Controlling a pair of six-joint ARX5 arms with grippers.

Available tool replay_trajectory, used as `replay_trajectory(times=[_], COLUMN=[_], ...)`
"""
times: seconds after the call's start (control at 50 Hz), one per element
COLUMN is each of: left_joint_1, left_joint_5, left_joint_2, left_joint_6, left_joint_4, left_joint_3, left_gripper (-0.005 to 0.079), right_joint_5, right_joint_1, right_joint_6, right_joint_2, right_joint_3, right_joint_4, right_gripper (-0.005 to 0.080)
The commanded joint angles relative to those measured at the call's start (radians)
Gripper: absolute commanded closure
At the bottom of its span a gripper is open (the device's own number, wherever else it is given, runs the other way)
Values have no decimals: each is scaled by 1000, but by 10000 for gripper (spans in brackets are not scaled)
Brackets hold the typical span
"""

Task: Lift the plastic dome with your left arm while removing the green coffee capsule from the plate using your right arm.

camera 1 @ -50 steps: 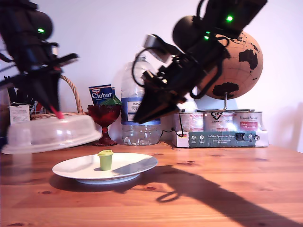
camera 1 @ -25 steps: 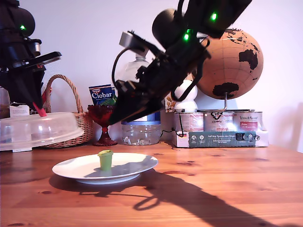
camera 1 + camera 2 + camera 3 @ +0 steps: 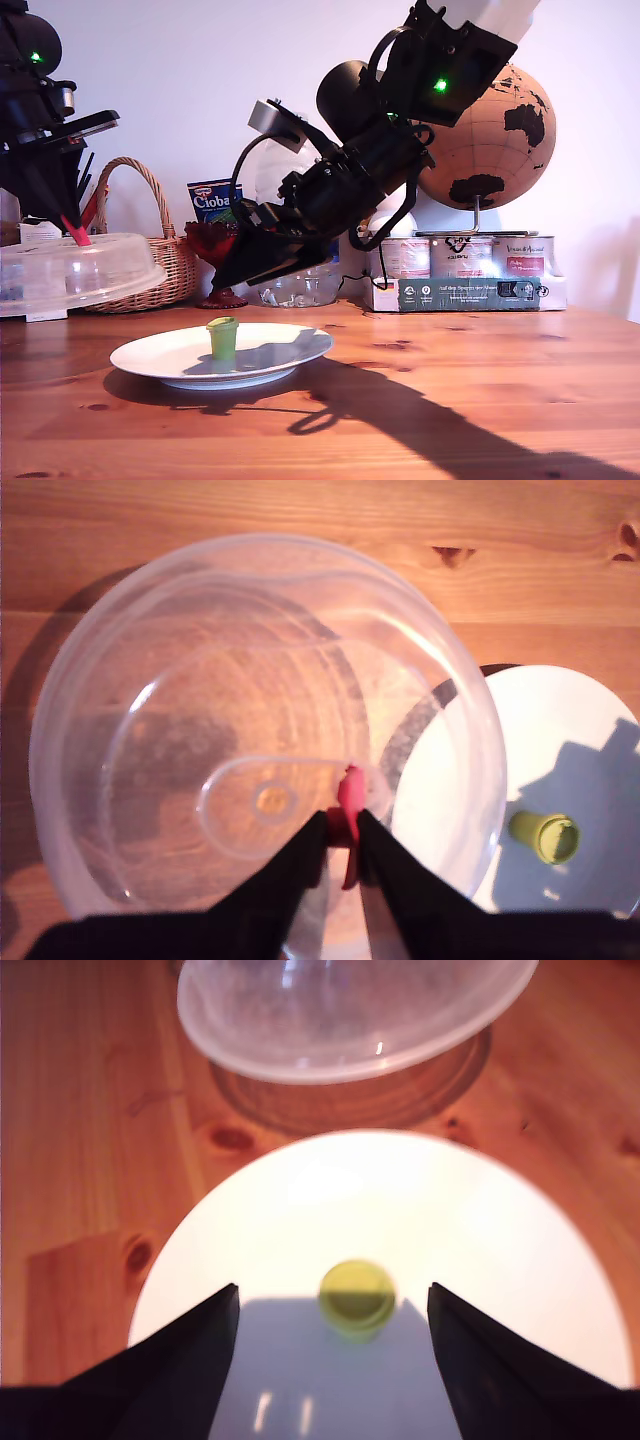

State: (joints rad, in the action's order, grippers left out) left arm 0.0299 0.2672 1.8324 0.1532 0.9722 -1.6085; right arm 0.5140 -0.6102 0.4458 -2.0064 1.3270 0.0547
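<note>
Home: wicker basket (image 3: 150, 250), globe (image 3: 495, 140), wooden table (image 3: 480, 400)

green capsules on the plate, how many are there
1. The green coffee capsule stands upright on the plate, toward the exterior view's left of its middle, lined up between the open jaws of my second gripper. None seems hidden.

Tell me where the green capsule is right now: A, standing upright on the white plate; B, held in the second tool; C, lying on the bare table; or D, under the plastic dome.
A: the green capsule stands upright on the white plate, the open second tool is above it without touching, and the plastic dome hangs off to the exterior view's left, held by the first tool.
</note>
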Motion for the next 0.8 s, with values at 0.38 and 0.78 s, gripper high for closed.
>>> replay_trajectory(times=[0.38, 0.78], left_joint_1=[-2, -2], left_joint_5=[1, 13], left_joint_2=[-21, -21], left_joint_6=[-4, -4], left_joint_4=[-3, -3], left_joint_3=[-17, -17], left_gripper=[764, 764], right_joint_5=[6, 0], right_joint_1=[-11, -15], right_joint_6=[-32, -67], right_joint_2=[-117, -147], right_joint_3=[-3, -3], right_joint_4=[-107, -168], right_gripper=[206, 206])
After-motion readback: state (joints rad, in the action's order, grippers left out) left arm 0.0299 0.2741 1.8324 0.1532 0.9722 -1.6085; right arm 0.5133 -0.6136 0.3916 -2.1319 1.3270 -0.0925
